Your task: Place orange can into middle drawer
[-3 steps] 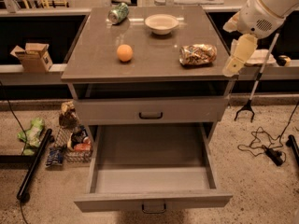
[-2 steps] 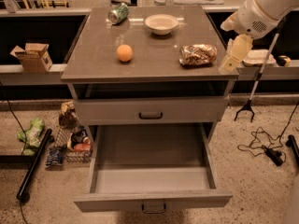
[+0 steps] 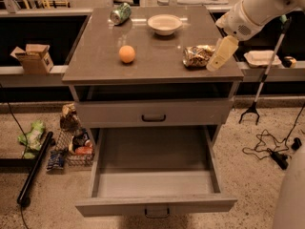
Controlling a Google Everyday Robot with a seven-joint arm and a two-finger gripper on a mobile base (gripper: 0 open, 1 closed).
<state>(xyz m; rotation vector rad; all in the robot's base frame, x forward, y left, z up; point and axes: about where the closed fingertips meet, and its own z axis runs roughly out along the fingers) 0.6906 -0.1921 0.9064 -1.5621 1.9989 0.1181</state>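
Observation:
The orange can (image 3: 198, 56) lies on its side on the grey cabinet top (image 3: 95, 61), near the right front edge; it is crinkled, gold-brown and white. My gripper (image 3: 221, 54) hangs from the white arm at the top right, just right of the can and close beside it, over the cabinet's right front corner. The middle drawer (image 3: 155, 182) is pulled wide open below, with a bare grey floor and a small dark handle on its front.
An orange ball (image 3: 127, 54), a white bowl (image 3: 164, 24) and a green can (image 3: 120, 13) sit on the top. The shallower drawer front (image 3: 153, 114) with a black handle is shut. Bags and a wire basket (image 3: 71, 144) lie on the floor at left; cables and a grabber stick at right.
My gripper has moved left toward the orange can, from beyond the cabinet's right edge to right beside the can. The can and drawer have not moved.

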